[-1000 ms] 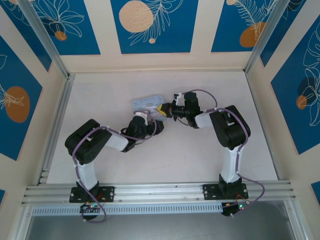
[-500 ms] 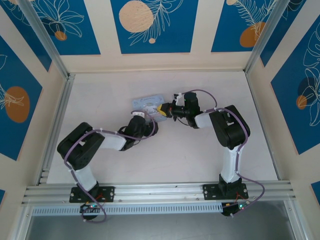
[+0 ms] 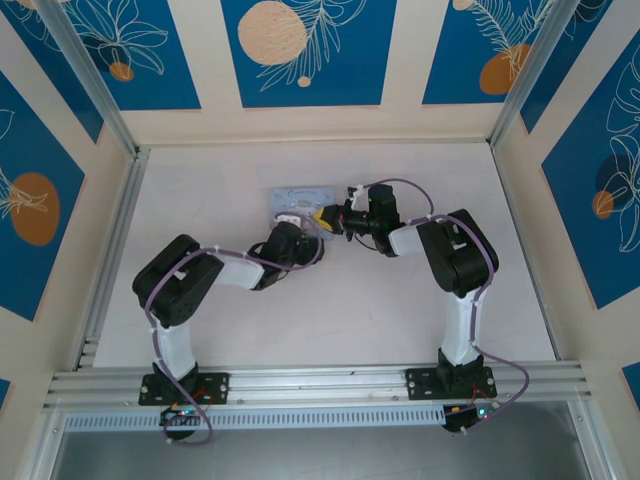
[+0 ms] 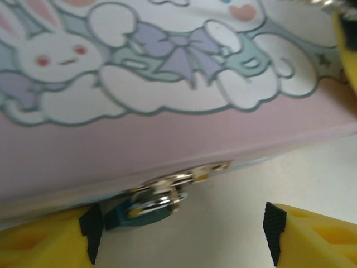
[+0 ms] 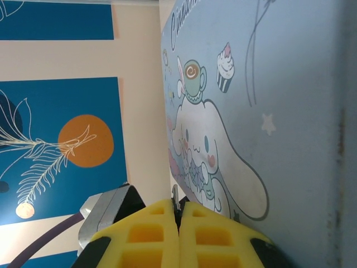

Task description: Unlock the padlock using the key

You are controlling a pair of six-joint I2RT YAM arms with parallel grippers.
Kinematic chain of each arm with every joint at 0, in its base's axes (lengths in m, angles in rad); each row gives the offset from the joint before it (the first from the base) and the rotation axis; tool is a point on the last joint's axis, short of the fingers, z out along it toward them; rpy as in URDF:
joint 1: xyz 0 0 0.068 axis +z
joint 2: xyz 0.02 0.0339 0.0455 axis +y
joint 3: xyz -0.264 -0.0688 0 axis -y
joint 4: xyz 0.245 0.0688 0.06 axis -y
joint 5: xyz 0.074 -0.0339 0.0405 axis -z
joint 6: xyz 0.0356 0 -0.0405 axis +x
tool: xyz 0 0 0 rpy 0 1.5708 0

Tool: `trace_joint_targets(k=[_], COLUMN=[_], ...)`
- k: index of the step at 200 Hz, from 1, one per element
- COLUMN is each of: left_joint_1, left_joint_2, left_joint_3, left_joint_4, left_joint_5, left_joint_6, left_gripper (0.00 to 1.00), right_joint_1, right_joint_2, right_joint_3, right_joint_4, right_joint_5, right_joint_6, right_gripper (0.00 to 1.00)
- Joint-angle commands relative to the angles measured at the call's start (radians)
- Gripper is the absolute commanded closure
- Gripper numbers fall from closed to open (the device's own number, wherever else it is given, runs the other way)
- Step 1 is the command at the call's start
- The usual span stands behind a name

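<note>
The tiny dark blue padlock [image 4: 146, 205] hangs by its metal shackle from the clasp [image 4: 187, 177] on the near side of the pale cartoon-printed tin [image 4: 167, 84]. My left gripper [image 4: 181, 241] is open, its yellow fingers [image 4: 44, 245] low on either side of the padlock, which lies close to the left finger. My right gripper [image 5: 178, 209] is shut on the key [image 5: 174, 194], a thin metal sliver poking out between the tips beside the tin [image 5: 251, 111]. From above, the left gripper [image 3: 292, 230] and right gripper [image 3: 324, 219] meet at the tin's [image 3: 298, 199] near right corner.
The tin lies flat on the white table [image 3: 200, 190], a little behind its middle. Blue-and-cream patterned walls [image 3: 300, 50] close in the back and sides, and an aluminium rail [image 3: 320, 385] runs along the near edge.
My left arm has kept its gripper at the tin's near side, and the tin has turned from tilted to nearly square. The right arm has stayed put.
</note>
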Motion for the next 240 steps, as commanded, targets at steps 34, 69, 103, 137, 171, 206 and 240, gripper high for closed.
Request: trace_joint_targets(k=[34, 69, 103, 137, 171, 206, 240], left_joint_1=[0.006, 0.029, 0.042, 0.044, 0.041, 0.026, 0.017], left_joint_2=[0.065, 0.072, 0.089, 0.111, 0.098, 0.056, 0.081], left_joint_3=[0.008, -0.039, -0.078, -0.128, -0.161, -0.173, -0.165], left_joint_4=[0.282, 0.425, 0.527, 0.652, 0.716, 0.680, 0.673], left_joint_5=[0.179, 0.192, 0.190, 0.171, 0.162, 0.151, 0.115], left_joint_6=[-0.141, -0.259, -0.355, -0.455, -0.497, -0.470, -0.498], left_gripper=[0.24, 0.24, 0.25, 0.27, 0.30, 0.31, 0.35], right_joint_1=[0.003, 0.003, 0.003, 0.003, 0.004, 0.003, 0.004], right_joint_2=[0.043, 0.043, 0.044, 0.043, 0.042, 0.044, 0.050], right_joint_3=[0.005, 0.004, 0.002, -0.001, -0.001, 0.002, 0.003], right_joint_4=[-0.039, -0.039, -0.034, -0.026, -0.021, -0.021, -0.015], right_joint_5=[-0.007, -0.007, -0.006, -0.006, -0.009, -0.007, -0.005], right_joint_6=[0.009, 0.009, 0.010, 0.016, 0.021, 0.021, 0.025], right_gripper=[1.00, 1.00, 1.00, 1.00, 1.00, 1.00, 1.00])
